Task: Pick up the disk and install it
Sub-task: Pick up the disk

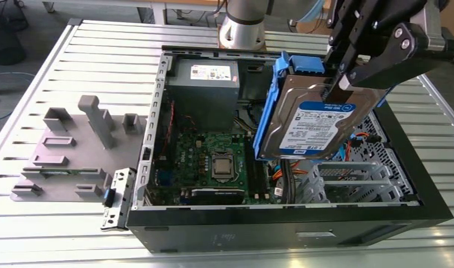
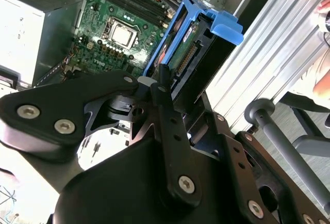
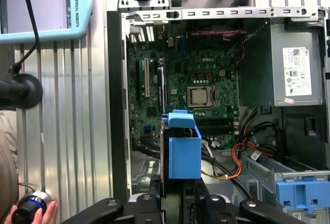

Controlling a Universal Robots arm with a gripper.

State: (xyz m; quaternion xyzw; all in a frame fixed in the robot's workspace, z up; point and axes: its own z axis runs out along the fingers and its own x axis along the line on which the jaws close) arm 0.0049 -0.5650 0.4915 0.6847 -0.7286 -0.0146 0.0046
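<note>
My gripper is shut on the disk, a silver hard drive with a blue-and-white label and blue side rails. It hangs tilted on edge above the right half of the open black computer case, clear of the case floor. In the second wrist view, the gripper's fingers clamp the disk, and its blue handle tab points away from me. The first wrist view looks down past the disk's blue end to the motherboard.
A grey power-supply box fills the case's far corner. Orange and black cables lie by the drive cage, beside a blue bracket. A grey fixture sits at the exterior view's left. A person's hand is beside the case.
</note>
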